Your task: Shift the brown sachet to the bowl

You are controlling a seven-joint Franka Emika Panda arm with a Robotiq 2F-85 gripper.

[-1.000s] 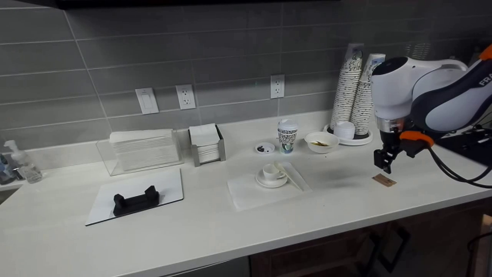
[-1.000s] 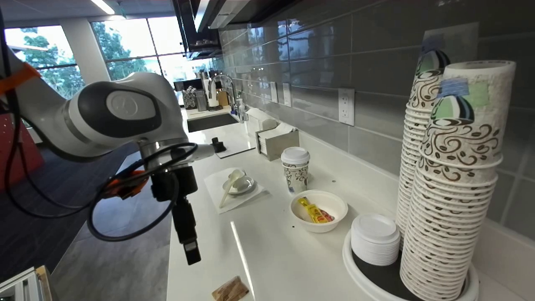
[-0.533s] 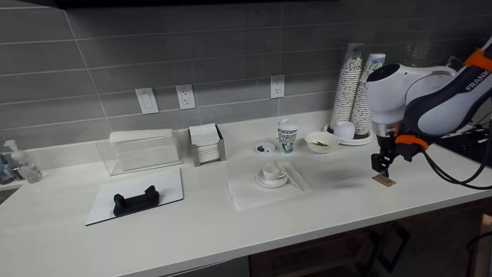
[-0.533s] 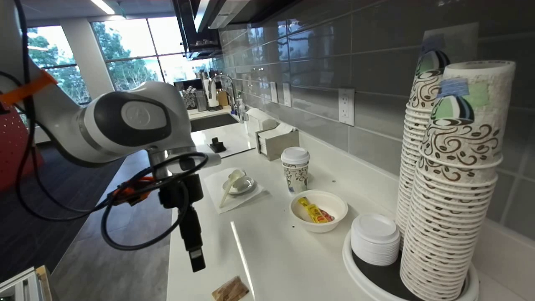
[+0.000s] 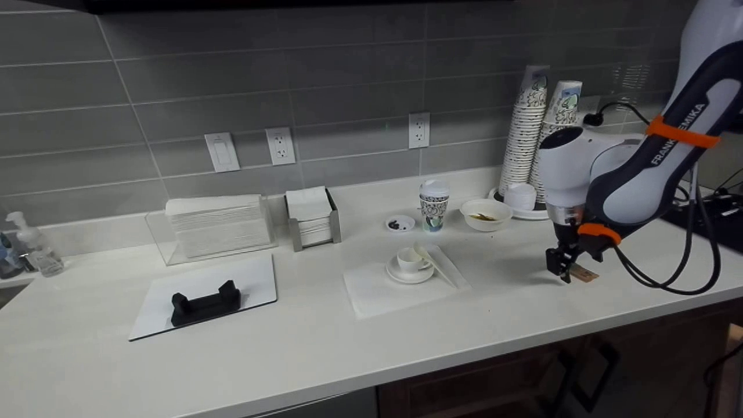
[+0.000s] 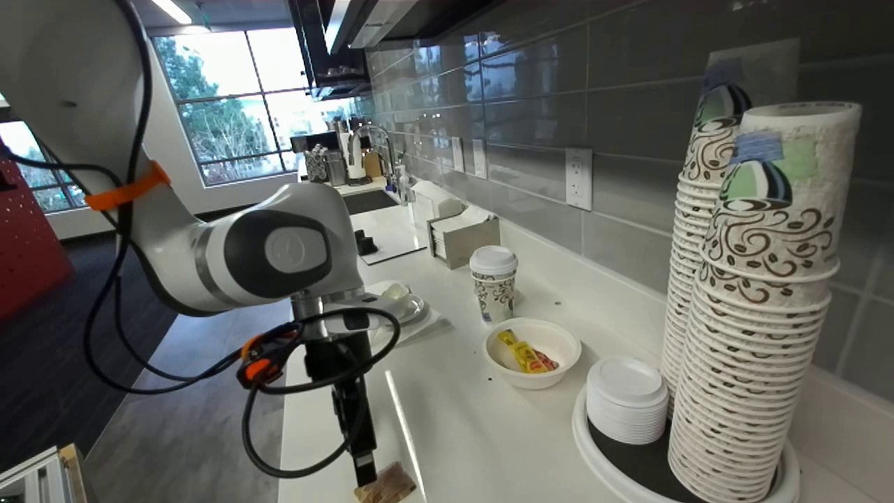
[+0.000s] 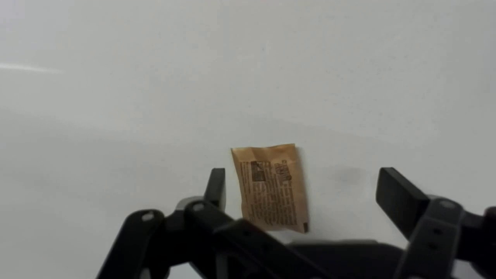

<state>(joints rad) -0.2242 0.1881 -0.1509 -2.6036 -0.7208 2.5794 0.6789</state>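
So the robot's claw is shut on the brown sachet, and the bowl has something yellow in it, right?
Not quite: the gripper isn't shut on the sachet. The wrist view shows it open, with counter visible on both sides of the sachet. The bowl does have something yellow in it.

Packet: brown, flat, dark-printed.
Gripper: fingers spread, either side of packet.
Counter: white, beneath packet.

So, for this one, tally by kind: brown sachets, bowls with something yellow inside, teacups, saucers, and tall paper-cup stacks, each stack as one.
Brown sachet: 1
Bowl: 1
Teacup: 1
Saucer: 1
Paper-cup stacks: 2
Total: 6
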